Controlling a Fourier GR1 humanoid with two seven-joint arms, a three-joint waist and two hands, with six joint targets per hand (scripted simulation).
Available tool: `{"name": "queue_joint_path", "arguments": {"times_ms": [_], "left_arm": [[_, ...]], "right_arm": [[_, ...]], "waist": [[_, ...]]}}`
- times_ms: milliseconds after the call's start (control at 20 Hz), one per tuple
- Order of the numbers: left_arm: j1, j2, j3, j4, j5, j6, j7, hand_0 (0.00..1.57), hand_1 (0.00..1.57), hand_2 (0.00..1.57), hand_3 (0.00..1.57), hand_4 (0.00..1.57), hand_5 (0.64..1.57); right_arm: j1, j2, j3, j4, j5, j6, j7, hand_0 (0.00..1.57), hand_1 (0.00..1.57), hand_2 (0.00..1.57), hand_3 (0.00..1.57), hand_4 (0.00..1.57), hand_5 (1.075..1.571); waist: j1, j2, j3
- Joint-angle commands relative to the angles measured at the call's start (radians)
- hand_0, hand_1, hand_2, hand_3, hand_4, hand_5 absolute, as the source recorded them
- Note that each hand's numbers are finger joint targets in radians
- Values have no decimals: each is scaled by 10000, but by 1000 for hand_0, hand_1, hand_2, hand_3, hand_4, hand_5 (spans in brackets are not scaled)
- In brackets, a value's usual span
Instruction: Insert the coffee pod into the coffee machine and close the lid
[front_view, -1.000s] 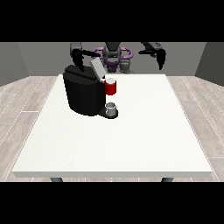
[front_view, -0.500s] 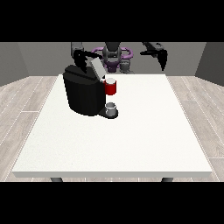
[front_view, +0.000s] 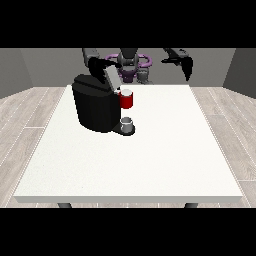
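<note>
A black coffee machine (front_view: 95, 107) stands on the white table (front_view: 150, 150) at the view's left. Its grey lid (front_view: 111, 76) is raised and tilted. A red coffee pod holder (front_view: 127, 100) sticks out of the machine's front, with a pale top showing in it. Below sits a small grey cup (front_view: 127, 123) on the machine's base. The hand at the view's left (front_view: 100, 65) is behind the raised lid, touching or very close to it. The hand at the view's right (front_view: 187, 66) hangs high over the table's far right edge, fingers pointing down, holding nothing.
The robot's torso (front_view: 131, 65) stands behind the table's far edge. The table's right half and near half are bare white surface. Wooden floor surrounds the table.
The hand at the view's left has shifted a little behind the lid, and the lid leans slightly further forward. The other hand has hardly moved.
</note>
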Motion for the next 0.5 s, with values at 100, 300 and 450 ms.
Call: {"name": "queue_joint_path", "arguments": {"times_ms": [100, 300, 450], "left_arm": [[-440, -129, -62, 52, -9, 423, -231, 0, 0, 0, 0, 24, 1571], [7, -152, -20, 739, -247, 639, -579, 0, 0, 0, 0, 192, 1571], [-58, 400, 341, 859, 170, 138, -883, 0, 0, 0, 0, 156, 1571]], "right_arm": [[-842, 84, 25, 575, 249, -159, -18, 0, 0, 0, 0, 0, 1571], [-1062, 422, 448, 81, 277, -46, 961, 0, 0, 0, 0, 182, 1571], [-990, 236, 397, 354, 467, 88, 356, 0, 0, 0, 0, 214, 1571]], "waist": [[141, 506, 28], [-269, 46, 25], [-131, 300, 27]]}}
